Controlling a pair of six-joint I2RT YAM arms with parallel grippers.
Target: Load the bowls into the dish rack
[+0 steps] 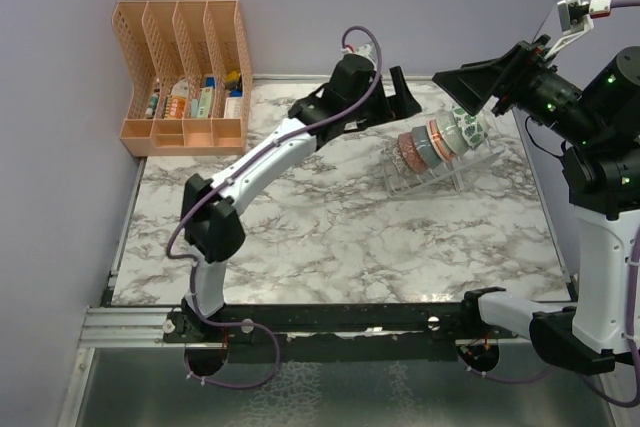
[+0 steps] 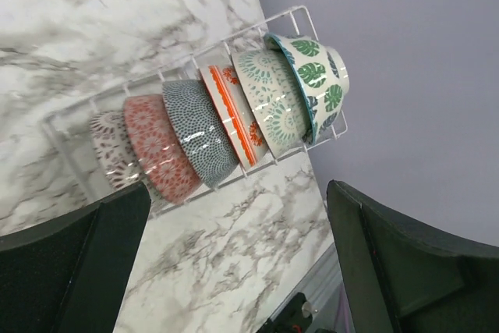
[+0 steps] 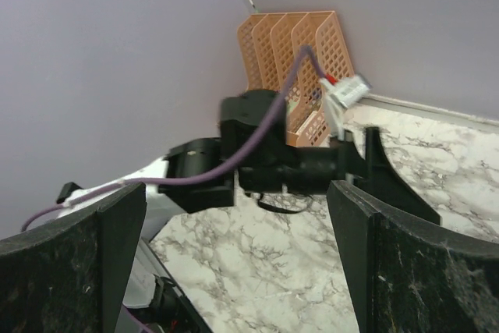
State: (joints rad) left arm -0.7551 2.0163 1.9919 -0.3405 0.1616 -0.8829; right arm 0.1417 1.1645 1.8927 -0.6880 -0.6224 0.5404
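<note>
Six bowls [image 2: 226,126] standing in dish rack [image 1: 428,180]; left tool [image 2: 238,193] jaws wide, empty; right tool [image 3: 238,189] likewise spread, empty

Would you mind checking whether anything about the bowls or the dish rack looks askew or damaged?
Nothing stands out: the six bowls stand on edge in one neat row in the dish rack, none visibly chipped or fallen out.

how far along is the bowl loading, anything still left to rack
Done: all six bowls stand on edge in the dish rack, and no bowl shows loose on the table. In hand: nothing; the left gripper faces the rack with jaws open and empty, and the right gripper is open and empty too. Left: apparently nothing but backing both away.
</note>
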